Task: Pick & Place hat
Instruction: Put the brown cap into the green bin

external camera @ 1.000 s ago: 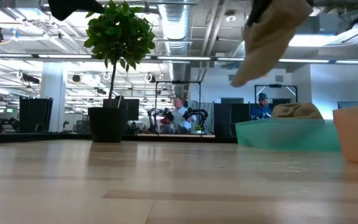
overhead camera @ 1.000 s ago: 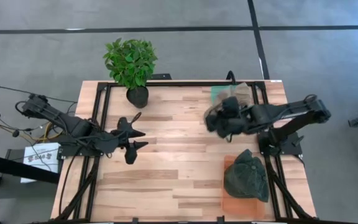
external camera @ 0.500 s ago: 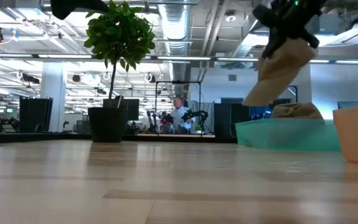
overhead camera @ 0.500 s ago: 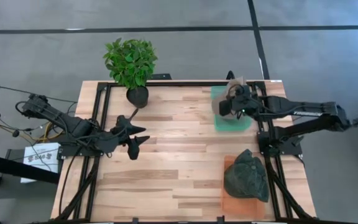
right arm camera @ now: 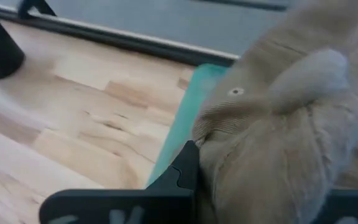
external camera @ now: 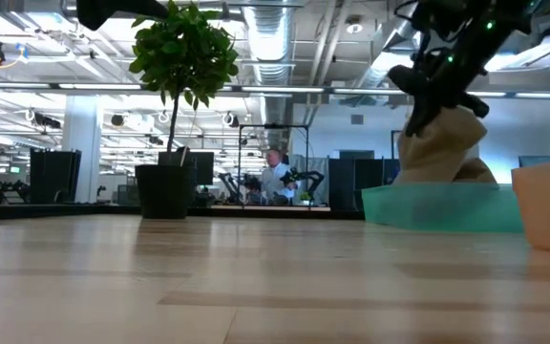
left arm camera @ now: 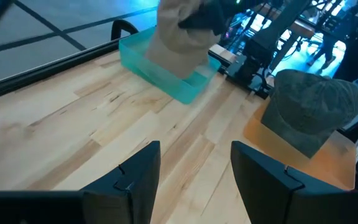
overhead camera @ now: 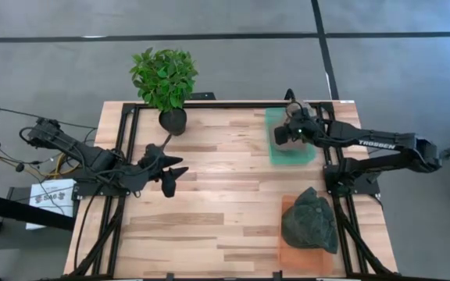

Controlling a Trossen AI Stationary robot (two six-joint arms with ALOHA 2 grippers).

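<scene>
From above, the right pincer [overhead camera: 286,134] hangs over the teal tray [overhead camera: 309,153] at about one o'clock on the tabletop [overhead camera: 209,195], closed on a tan hat [overhead camera: 301,110] that it carries over the tray, presumably so the hat can be dropped inside. The left pincer [overhead camera: 170,173] waits at nine o'clock, fingers spread and empty, apparently parked clear of the work. A dark green hat [overhead camera: 309,221] sits on an orange tray [overhead camera: 287,254] at five o'clock, and a potted plant [overhead camera: 165,84] stands at eleven o'clock. The level view shows the tan hat [external camera: 439,145] hanging from the right pincer with its lower edge dipping behind the teal tray's [external camera: 437,206] wall, so it looks nearly set down; whether a second tan hat lies behind it cannot be told. The left wrist view shows its own fingers [left arm camera: 135,180] apart with nothing between them. The right wrist view is half filled by tan cloth [right arm camera: 291,124] pressed against a dark finger [right arm camera: 179,177]. The count: two hats certain, two trays, one plant, two arms.
</scene>
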